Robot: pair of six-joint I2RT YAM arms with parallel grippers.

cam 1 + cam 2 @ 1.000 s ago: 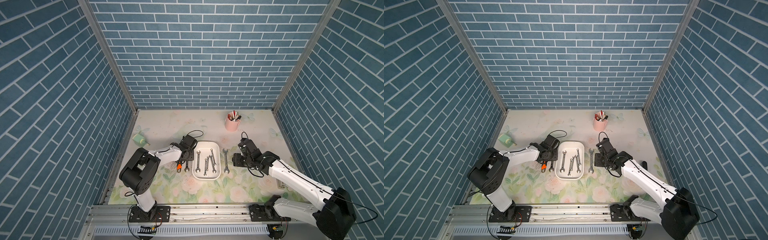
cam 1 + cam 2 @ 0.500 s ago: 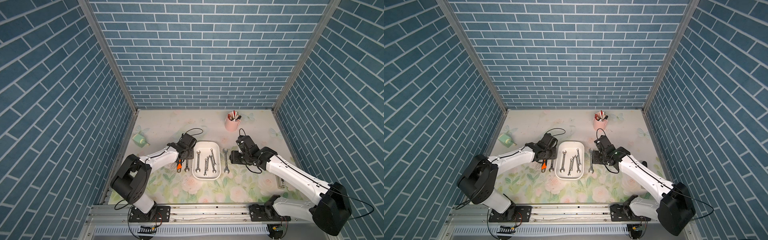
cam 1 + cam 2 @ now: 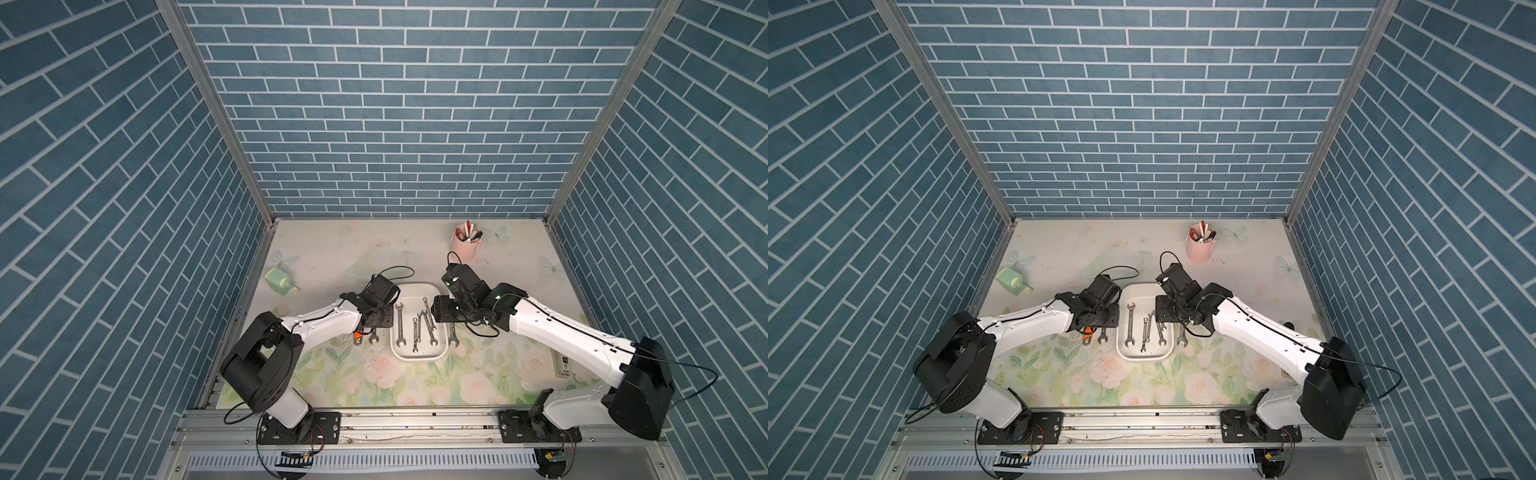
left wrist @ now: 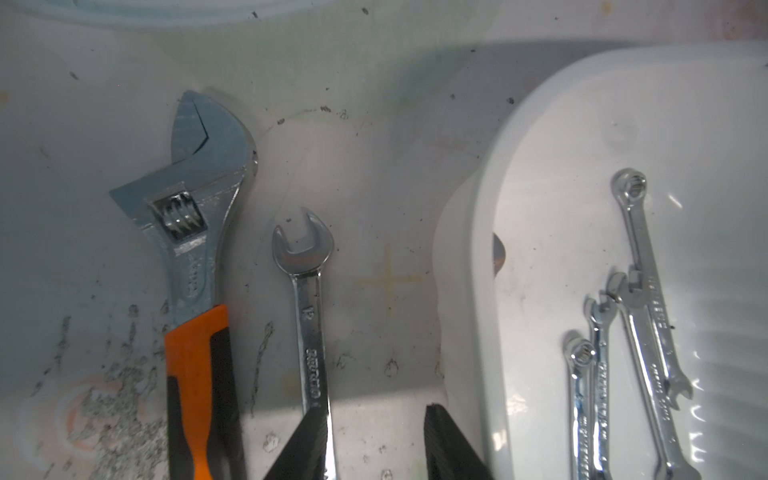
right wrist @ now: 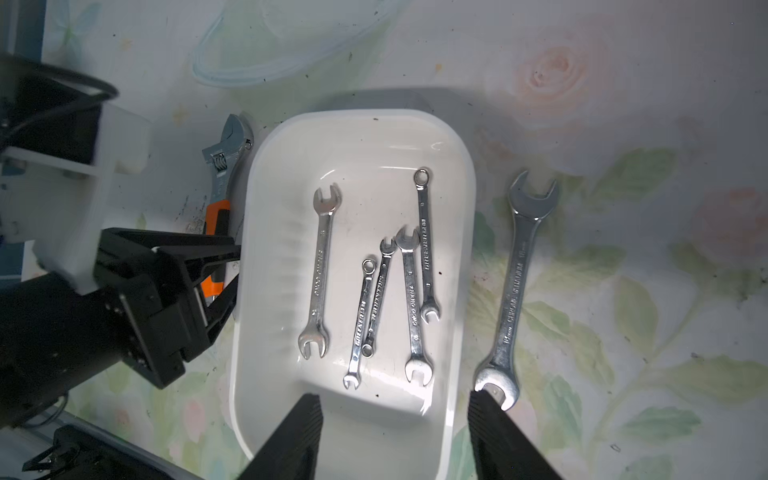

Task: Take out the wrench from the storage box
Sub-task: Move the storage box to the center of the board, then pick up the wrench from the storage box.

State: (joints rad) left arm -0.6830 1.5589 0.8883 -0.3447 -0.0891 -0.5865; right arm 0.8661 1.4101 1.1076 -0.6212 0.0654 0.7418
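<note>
The storage box (image 3: 415,293) sat in the lower middle of both top views, with its long side running up and down the frame. Five wrenches (image 5: 322,270) lay flat inside it, all pointing nearly the same long way as the box, though some leaned a little. A big wrench (image 5: 515,282) on the table (image 3: 374,257) just right of the box read "CHROME VANADIUM". A small wrench (image 4: 309,316) left of the box showed "12", beside an orange-handled wrench (image 4: 195,257). The left pincer (image 4: 372,407) was open with nothing in it, one finger close to the box wall. The right pincer (image 5: 394,395) stood wide and held nothing — one finger over the box, one outside its rim. Bare table lay open above the box in the frame.
</note>
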